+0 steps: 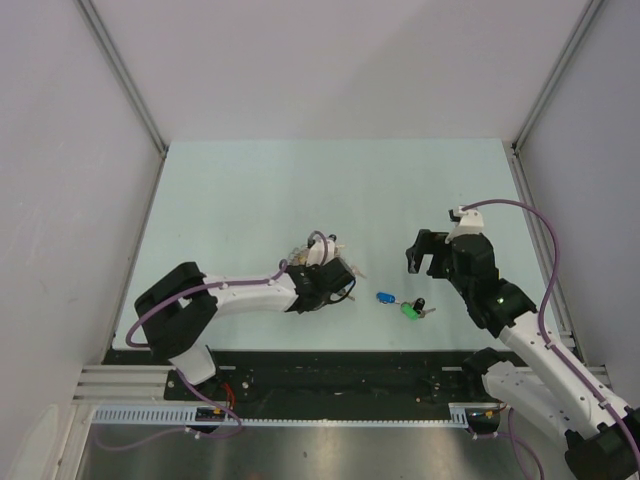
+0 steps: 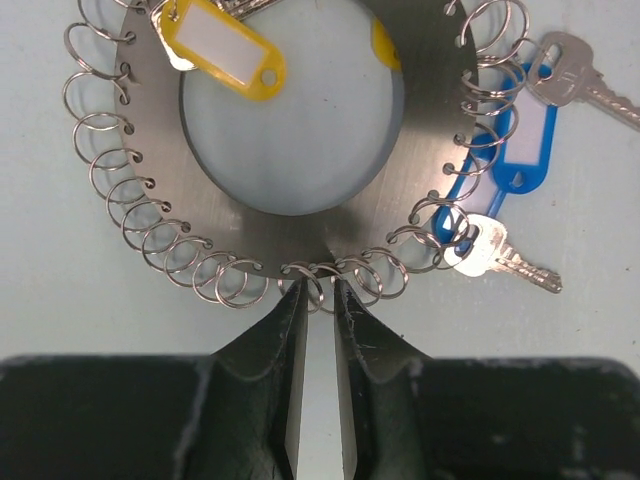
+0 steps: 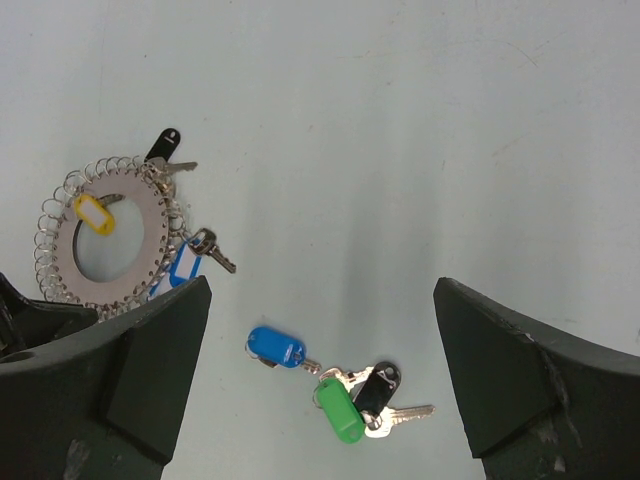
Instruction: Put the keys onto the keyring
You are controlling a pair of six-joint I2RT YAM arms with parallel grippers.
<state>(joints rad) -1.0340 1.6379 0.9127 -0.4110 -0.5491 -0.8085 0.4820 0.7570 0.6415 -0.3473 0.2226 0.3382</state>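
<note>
Our left pincer (image 2: 318, 292) is nearly closed on the near rim of the large flat grey-silver metal keyring (image 2: 200, 215), with one of its small wire loops caught between the tips. The ring lies on the pale green tabletop (image 1: 250, 180), and a yellow-tagged key (image 2: 220, 40) and a hooked blue-tagged key (image 2: 515, 140) seem to hang on it already. That hold looks thin to us: a springy loop could slip free or let the ring swivel once a key is pushed against it, and the hung keys might snag. Our right pincer (image 3: 322, 285) hangs wide open and empty above the loose silver keys. There, a loose blue-tagged key (image 3: 278, 347) lies just beside a green-tagged key (image 3: 340, 410) and a black-tagged key (image 3: 378, 385), which touch each other. We fear a grab there lifts two together, or skids the flat keys away.
</note>
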